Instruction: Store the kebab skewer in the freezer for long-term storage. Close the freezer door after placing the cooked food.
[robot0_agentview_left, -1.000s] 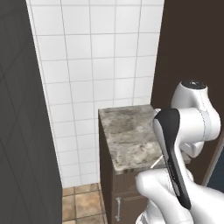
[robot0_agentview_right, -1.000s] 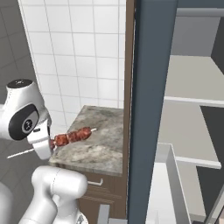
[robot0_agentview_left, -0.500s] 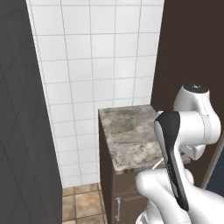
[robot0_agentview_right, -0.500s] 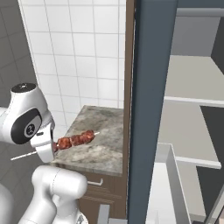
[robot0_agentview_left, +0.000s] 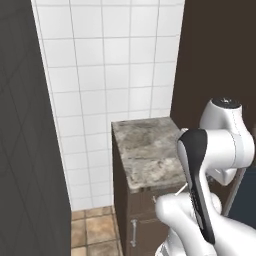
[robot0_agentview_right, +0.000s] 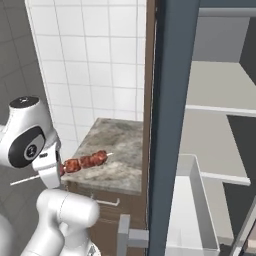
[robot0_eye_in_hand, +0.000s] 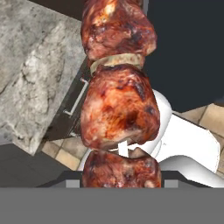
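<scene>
My pincer (robot0_agentview_right: 56, 169) pinches the thin pale skewer of reddish-brown meat chunks (robot0_agentview_right: 85, 162), holding it level above the grey marble counter (robot0_agentview_right: 117, 152) beside the tall slate-blue freezer (robot0_agentview_right: 172, 125), presumably to carry it clear toward the pale inner shelves (robot0_agentview_right: 220, 90).

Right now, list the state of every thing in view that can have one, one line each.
kebab skewer: lifted off the counter, held roughly level in the air.
gripper: shut on the skewer, its fingertips showing on either side of the meat in the hand view.
freezer door: swung open, seen edge-on.
freezer: open, the shelves in view bare.
cabinet drawer: closed.
</scene>
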